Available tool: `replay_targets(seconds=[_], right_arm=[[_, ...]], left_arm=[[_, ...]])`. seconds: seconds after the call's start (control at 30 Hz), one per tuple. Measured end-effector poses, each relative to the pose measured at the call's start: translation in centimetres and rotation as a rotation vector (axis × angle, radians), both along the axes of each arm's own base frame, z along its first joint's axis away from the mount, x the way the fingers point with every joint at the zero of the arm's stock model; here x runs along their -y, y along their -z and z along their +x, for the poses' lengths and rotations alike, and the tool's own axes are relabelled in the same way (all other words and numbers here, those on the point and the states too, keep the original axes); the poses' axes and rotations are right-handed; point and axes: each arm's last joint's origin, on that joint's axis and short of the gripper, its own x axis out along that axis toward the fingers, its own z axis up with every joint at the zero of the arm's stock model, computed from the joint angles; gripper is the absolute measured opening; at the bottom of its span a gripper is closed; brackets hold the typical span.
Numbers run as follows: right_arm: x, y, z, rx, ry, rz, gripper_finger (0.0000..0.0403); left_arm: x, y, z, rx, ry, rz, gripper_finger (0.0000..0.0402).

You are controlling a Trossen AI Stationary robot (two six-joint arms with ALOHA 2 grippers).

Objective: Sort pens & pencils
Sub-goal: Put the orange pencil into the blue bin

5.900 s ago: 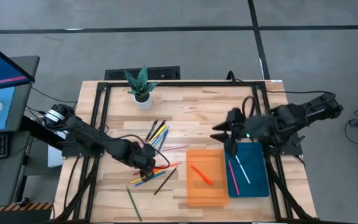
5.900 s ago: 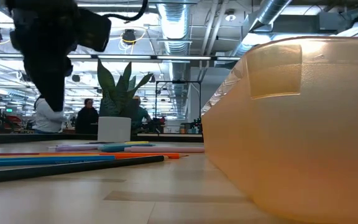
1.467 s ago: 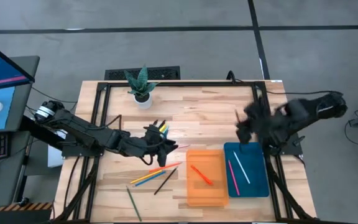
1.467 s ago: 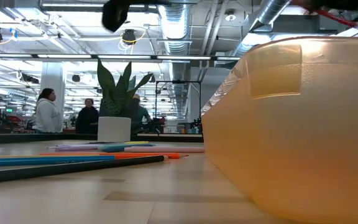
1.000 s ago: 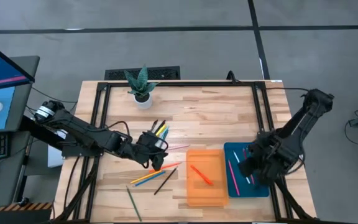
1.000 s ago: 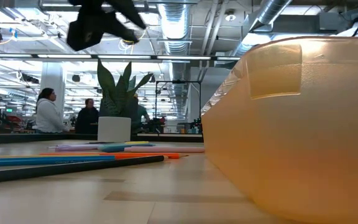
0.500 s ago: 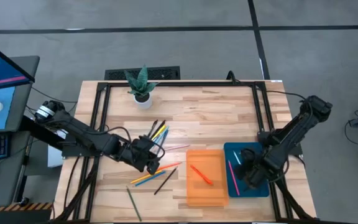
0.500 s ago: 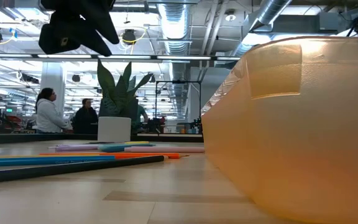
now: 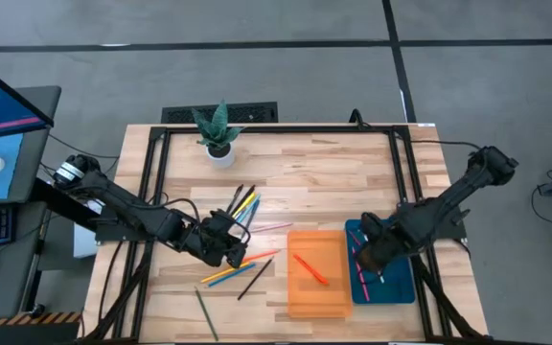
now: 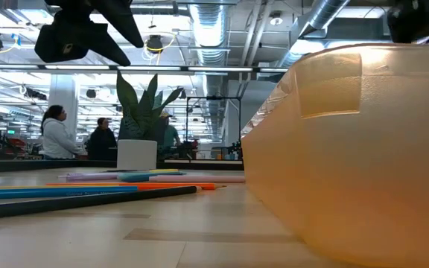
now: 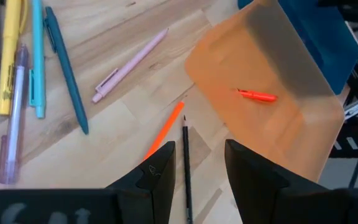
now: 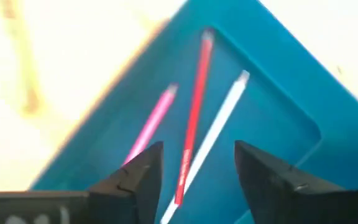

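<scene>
Right gripper: jaws spread, empty, over the blue tray.
Left gripper: jaws spread, empty, above loose pens left of the orange tray.

Two dark jointed arms, black cables trailing along links. Left arm: silver-white collar near base. Right arm: all dark. Each gripper: two dark tapered fingers.

Left gripper: held over scattered pens & pencils, centre-left.
Right gripper: held over blue tray, lower right.
Orange tray: lower centre.
</scene>
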Motion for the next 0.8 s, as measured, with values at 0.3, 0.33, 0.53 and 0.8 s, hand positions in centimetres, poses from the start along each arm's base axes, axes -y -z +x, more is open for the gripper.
replay_targets(seconds=[0.3, 0.33, 0.53, 0.8], right_arm=[[4.8, -6.3, 0.7, 0.248, -0.065, -0.014, 0.0212], [5.4, -6.6, 0.8, 0.263, -0.063, -0.021, 0.0209], [7.5, -7.6, 1.0, 0.317, -0.051, -0.034, 0.0196], [8.3, -7.7, 1.2, 0.308, -0.046, -0.018, 0.0199]], left_arm=[[0.0, 0.0, 0.0, 0.003, -0.024, -0.025, 0.0129], [0.0, 0.0, 0.0, 0.005, -0.028, -0.024, 0.0129], [0.0, 0.0, 0.0, 0.007, -0.043, -0.037, 0.0129], [0.0, 0.0, 0.0, 0.008, -0.048, -0.034, 0.0129]])
